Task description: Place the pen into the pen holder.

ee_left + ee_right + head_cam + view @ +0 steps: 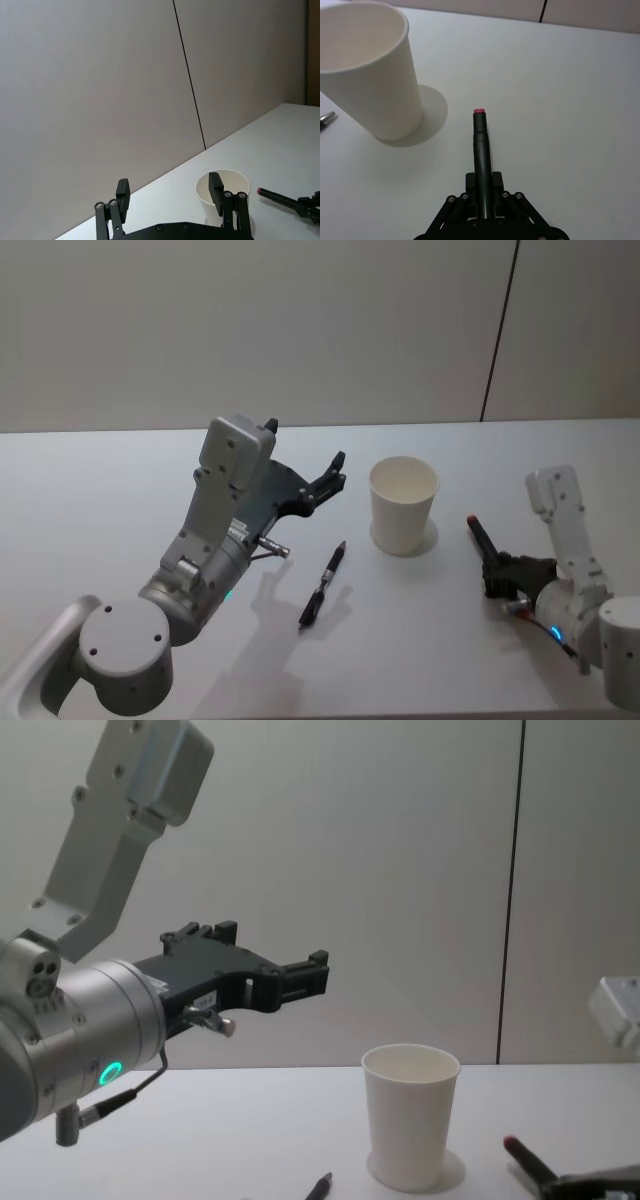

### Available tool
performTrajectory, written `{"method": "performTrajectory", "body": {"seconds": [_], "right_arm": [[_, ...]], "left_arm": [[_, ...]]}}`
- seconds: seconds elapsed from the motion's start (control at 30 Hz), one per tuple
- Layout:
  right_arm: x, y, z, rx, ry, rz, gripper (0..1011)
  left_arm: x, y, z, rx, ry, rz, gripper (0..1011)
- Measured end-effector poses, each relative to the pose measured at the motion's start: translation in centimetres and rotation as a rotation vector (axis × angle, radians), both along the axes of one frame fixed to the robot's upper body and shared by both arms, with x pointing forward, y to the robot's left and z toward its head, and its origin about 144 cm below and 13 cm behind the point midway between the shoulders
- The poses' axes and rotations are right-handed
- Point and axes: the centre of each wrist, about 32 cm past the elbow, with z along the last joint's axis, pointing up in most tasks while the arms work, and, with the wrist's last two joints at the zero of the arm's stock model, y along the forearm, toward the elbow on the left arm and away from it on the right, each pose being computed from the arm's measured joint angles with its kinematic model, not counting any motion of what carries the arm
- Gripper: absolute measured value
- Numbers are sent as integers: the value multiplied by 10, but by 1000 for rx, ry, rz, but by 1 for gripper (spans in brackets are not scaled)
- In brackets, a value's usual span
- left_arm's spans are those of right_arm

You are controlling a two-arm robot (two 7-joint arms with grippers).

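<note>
I see the pen holder point(403, 510) standing upright on the worktop point(120, 480). A black pen point(322, 585) lies flat just to its left, not touching it. The left gripper point(333, 476) hangs in the air above the worktop, near the far end of this pen, released, with its fingers wide apart. The right gripper point(494, 563) is low on the right side, clenched on a red-tipped pen point(478, 533) that points toward the holder, near it but apart.

White table point(100, 470), plain pale grey wall point(250, 320) behind, one thin dark vertical seam point(500, 330)
</note>
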Motion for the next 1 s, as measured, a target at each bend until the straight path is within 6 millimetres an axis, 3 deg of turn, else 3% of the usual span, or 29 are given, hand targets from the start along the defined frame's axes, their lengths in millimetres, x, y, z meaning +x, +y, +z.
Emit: {"method": "performTrajectory", "body": {"seconds": [1.0], "right_arm": [[-13, -11, 18, 113, -441, 40, 176]], "left_arm": [[0, 0, 0, 0, 0, 0, 999]]}}
